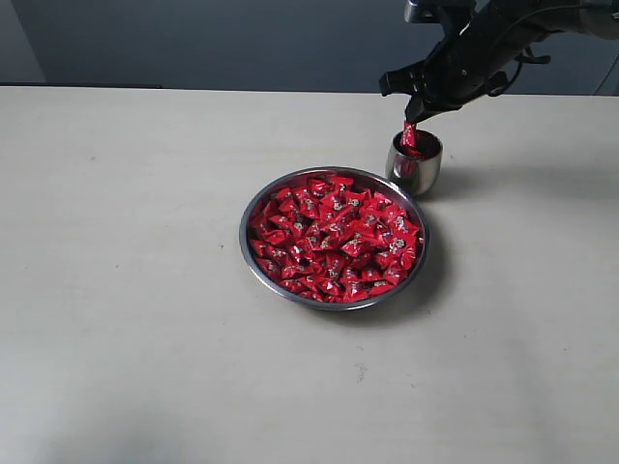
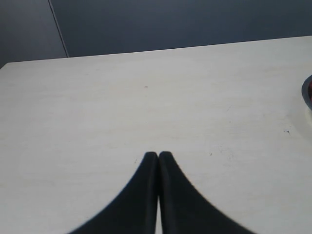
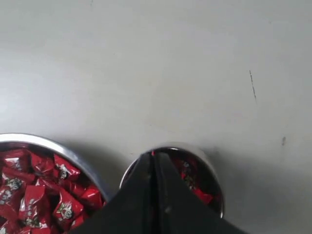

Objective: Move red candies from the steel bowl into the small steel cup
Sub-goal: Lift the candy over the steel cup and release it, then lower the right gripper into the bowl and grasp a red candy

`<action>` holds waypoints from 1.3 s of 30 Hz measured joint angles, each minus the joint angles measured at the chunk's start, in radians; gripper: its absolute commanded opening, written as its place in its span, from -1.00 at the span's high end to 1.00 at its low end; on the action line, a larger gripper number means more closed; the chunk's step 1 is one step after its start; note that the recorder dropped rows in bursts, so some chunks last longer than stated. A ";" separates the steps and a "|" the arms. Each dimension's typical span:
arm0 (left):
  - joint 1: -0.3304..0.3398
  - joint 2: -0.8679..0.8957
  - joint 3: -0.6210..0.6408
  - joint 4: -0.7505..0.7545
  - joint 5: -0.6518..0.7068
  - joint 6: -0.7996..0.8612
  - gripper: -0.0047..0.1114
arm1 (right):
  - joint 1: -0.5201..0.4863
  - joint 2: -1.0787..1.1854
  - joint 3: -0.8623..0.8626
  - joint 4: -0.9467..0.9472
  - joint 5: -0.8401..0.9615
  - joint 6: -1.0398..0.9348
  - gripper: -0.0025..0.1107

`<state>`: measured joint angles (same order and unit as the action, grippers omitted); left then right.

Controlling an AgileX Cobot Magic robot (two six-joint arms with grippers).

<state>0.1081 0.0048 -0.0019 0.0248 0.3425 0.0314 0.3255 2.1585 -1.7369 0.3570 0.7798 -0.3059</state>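
**Position.** The right claw (image 1: 416,114) hangs directly over the small steel cup (image 1: 416,172). Its jaws are pressed together on the upper end of a red candy (image 1: 409,136), whose lower end dips into the cup's mouth. The cup stands on the table (image 1: 126,290) just beside the far rim of the steel bowl (image 1: 243,232), which holds the bulk of the red candies (image 1: 334,237). The left claw (image 2: 158,156) is closed on nothing, over bare table well apart from the work.

**Risks.**
- The grip appears to be on wrapper alone, so the crinkled foil could cling to a finger on release.
- The claw tips sit toward the cup's bowl-side rim rather than its centre, so a dropped candy could strike the rim and land on the table.
- Any descent could tip the cup against the bowl.

**Not verifiable.**
- In the right wrist view the fingers cover the held candy and much of the cup's interior.
- Some red shows inside the cup, but how full it is cannot be judged.
- That view also cuts off most of the bowl.
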 measured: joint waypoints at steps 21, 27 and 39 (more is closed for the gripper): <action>0.000 0.000 0.000 0.000 0.000 0.000 0.91 | 0.003 0.000 0.000 0.005 0.016 -0.004 0.45; 0.000 0.000 0.000 0.000 0.000 0.000 0.91 | 0.037 -0.014 0.000 0.213 0.098 -0.099 0.45; 0.000 0.000 0.000 0.000 0.000 0.000 0.91 | 0.201 0.125 0.000 0.038 0.109 -0.101 0.45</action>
<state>0.1081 0.0048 -0.0019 0.0248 0.3425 0.0314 0.5260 2.2832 -1.7369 0.3949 0.8887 -0.4066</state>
